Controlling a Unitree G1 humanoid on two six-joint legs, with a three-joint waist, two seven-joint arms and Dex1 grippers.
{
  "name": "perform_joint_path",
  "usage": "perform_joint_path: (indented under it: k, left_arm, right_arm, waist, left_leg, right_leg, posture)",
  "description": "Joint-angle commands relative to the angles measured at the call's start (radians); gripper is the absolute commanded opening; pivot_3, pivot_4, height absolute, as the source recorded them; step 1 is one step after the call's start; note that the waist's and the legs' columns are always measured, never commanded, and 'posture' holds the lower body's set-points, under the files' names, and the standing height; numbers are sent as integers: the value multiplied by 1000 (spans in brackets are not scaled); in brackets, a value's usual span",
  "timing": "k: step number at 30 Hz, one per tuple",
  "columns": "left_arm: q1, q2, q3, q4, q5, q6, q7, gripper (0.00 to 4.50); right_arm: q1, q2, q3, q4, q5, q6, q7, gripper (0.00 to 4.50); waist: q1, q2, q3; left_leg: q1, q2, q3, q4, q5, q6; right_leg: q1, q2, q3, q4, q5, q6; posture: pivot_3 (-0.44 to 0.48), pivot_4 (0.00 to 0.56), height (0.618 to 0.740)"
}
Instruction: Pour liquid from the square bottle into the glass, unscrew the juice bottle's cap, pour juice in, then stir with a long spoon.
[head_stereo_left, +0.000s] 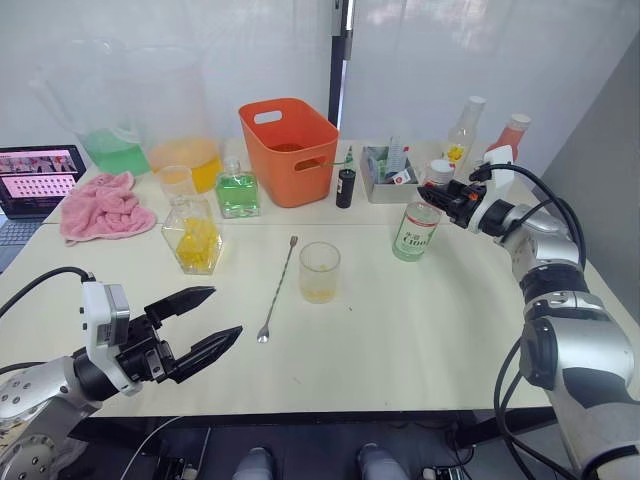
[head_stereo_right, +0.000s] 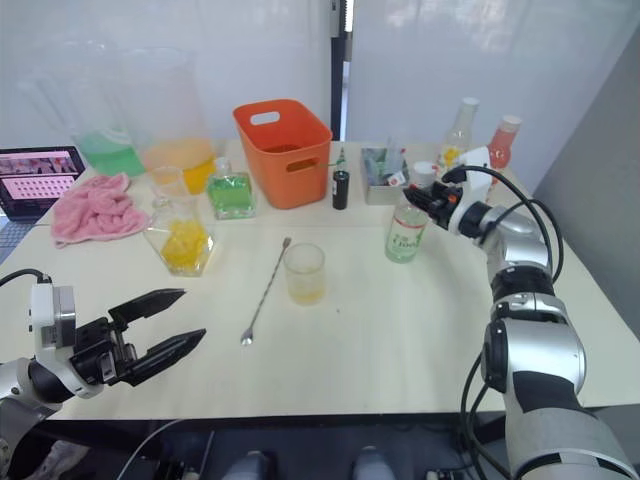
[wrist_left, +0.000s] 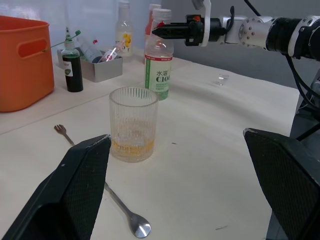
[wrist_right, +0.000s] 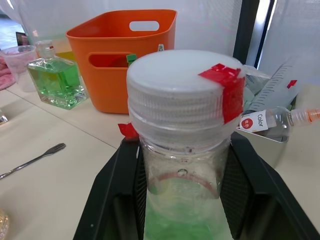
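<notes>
From my right wrist camera the juice bottle (wrist_right: 182, 200) is cut off below the neck, so I can't read its label there. The spoon (wrist_right: 31, 159) runs off that picture's edge. The fingers (wrist_right: 117, 200) touch the neck.

Looking along the left gripper (wrist_left: 182, 187), its two black fingers (wrist_left: 70, 195) spread wide on either side of the glass (wrist_left: 133, 124), which is standing upright on the table (wrist_left: 215, 165) and holding a little yellowish liquid at the bottom. Lying just beside the glass, the long spoon (wrist_left: 107, 192), bowl nearest. Standing beyond, the juice bottle (wrist_left: 158, 62), with the right gripper (wrist_left: 160, 31) reaching in at its neck under the cap (wrist_left: 161, 13).
</notes>
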Motion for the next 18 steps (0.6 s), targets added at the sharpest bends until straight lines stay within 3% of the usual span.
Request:
perform_joint_path:
  k: [1, 4, 10, 18]
  left_arm:
    - [-27, 17, -9, -2, 3, -20, -10, 4500]
    - [-57, 34, -23, 15, -4, -10, -24, 4500]
    - [-123, 82, -60, 62, -11, 5, -73, 4500]
    - [-250, 148, -136, 169, 3, 25, -177, 4500]
  right_arm:
    - [-26, -24, -35, -57, 24, -19, 33, 1400]
    - [-10, -33, -46, -126, 56, 17, 98, 1400]
    - [129, -96, -35, -455, 146, 218, 261, 1400]
    - [407, -151, -37, -1099, 404, 580, 303, 1399]
  waist:
    - [0, 0, 0]
    - [1, 1, 1]
    - [9, 2, 1]
    - [4, 3, 2]
  left_leg:
    - [0, 0, 0, 0, 0, 0]
    - [0, 0, 0, 0, 0, 0]
    - [-1, 0, 0, -1, 0, 0]
    - [-2, 0, 0, -2, 0, 0]
  right_leg:
    - [0, 0, 0, 0, 0, 0]
    - [0, 0, 0, 0, 0, 0]
    - [-1, 0, 0, 0, 0, 1]
    - [-4, 0, 0, 2, -3, 5]
  posture:
    - [0, 150, 725]
    - [0, 150, 725]
    - [0, 150, 725]
    - [0, 150, 725]
